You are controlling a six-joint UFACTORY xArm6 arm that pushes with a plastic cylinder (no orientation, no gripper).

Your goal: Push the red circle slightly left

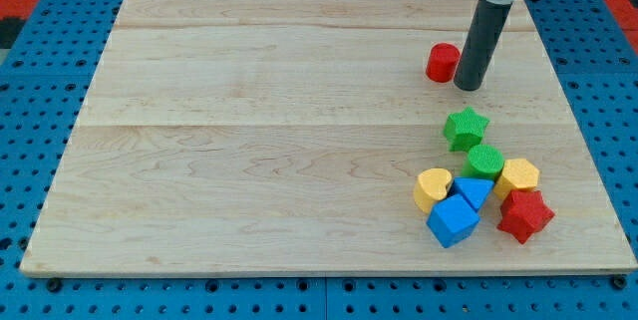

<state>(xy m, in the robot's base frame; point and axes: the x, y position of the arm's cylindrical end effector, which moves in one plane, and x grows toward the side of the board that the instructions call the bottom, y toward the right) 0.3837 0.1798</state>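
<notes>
Sitting near the board's upper right, the red circle [443, 63] had my tip [469, 87] just beside it on the view's right.
No claw existed, only a bare rod; the green star [466, 128] lay below, apart.

Pale wooden board [249, 121] on blue pegboard [40, 160] (red patches at top corners).
</notes>
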